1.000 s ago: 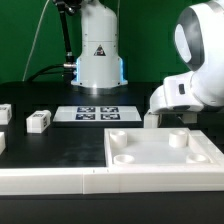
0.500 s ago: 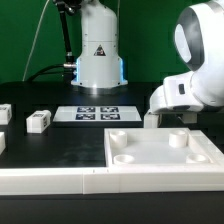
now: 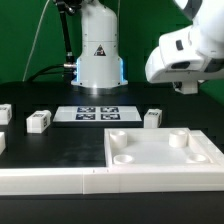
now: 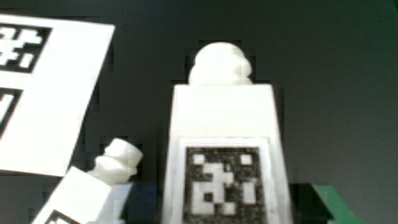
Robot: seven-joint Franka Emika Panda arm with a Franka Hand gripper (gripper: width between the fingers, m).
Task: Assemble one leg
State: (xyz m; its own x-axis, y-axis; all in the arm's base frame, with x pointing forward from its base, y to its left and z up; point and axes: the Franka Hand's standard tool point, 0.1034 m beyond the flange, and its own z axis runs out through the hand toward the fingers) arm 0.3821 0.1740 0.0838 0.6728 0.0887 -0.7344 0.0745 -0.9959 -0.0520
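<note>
You will find no words, brand names or numbers legible in either view. The only sign is a black triangle symbol (image 3: 100, 52) on the front of the white robot base (image 3: 98, 62) at the back of the table; whatever is inside it is too small to make out. Everything else is black-and-white square code patterns. The marker board (image 3: 97, 113) carries four of them in the exterior view, and in the wrist view you see its tags only in part, cut off at the picture's edge. One tag (image 4: 221, 182) stands on the face of the leg (image 4: 222, 120), blurred. The second white block (image 4: 98, 185) beside it shows part of another.
</note>
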